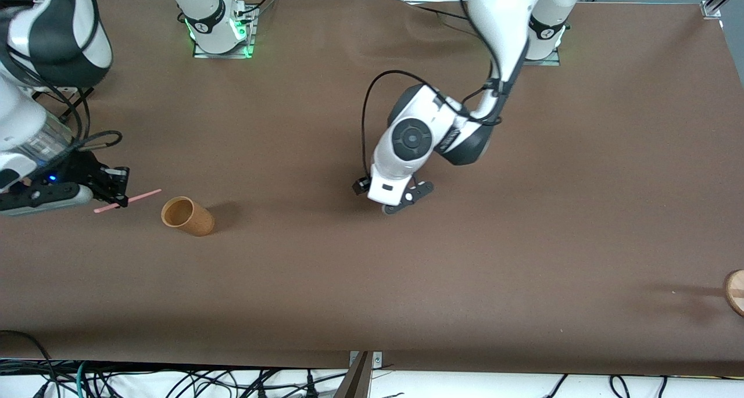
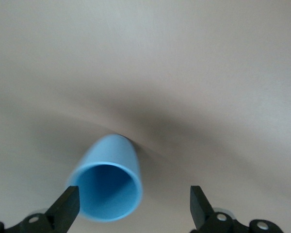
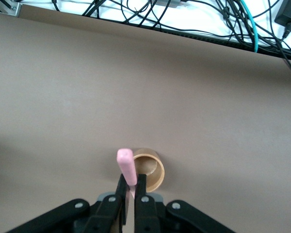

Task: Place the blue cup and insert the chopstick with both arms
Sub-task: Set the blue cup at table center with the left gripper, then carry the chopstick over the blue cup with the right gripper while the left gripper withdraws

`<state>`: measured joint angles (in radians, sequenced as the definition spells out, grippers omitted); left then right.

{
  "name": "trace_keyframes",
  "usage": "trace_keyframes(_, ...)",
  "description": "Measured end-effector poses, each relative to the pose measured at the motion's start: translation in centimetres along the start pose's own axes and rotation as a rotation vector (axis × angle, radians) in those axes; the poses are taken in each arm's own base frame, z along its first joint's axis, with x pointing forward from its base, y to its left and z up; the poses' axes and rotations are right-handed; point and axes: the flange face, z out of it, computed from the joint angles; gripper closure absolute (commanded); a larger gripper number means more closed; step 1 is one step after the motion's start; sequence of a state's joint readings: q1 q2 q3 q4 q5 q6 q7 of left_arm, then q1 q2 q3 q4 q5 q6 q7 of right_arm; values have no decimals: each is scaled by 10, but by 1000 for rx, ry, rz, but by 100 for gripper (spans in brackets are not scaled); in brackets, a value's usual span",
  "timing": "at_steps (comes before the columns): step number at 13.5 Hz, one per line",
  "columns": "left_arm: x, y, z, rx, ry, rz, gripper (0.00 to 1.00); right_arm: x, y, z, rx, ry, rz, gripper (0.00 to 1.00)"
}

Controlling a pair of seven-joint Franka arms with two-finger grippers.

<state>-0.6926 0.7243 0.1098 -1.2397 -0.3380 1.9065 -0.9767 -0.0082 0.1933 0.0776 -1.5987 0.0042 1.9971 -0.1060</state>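
The blue cup shows only in the left wrist view, mouth up on the brown table; in the front view the left hand hides it. My left gripper hangs well above the table's middle, open. The cup stands below its fingers, nearer to one fingertip than to its partner. My right gripper hovers at the right arm's end of the table, shut on the pink chopstick. The stick lies nearly level and pokes out on both sides of the fingers.
A tan-brown cup stands beside the right gripper, toward the table's middle. A round wooden thing peeks in at the left arm's end. Cables run along the table edge nearest the front camera.
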Motion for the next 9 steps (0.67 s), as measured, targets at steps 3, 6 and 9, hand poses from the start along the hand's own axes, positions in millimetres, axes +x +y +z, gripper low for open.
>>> trace_keyframes(3,76,-78,-109,-2,-1,201,0,3,-30,-11,12,-6,113,100)
trace_keyframes(6,152,-175,-181,9,35,352,0,3,-104,-10,-23,-4,224,100)
trace_keyframes(9,191,-246,-218,46,56,427,0,-5,-177,-8,-48,6,299,100)
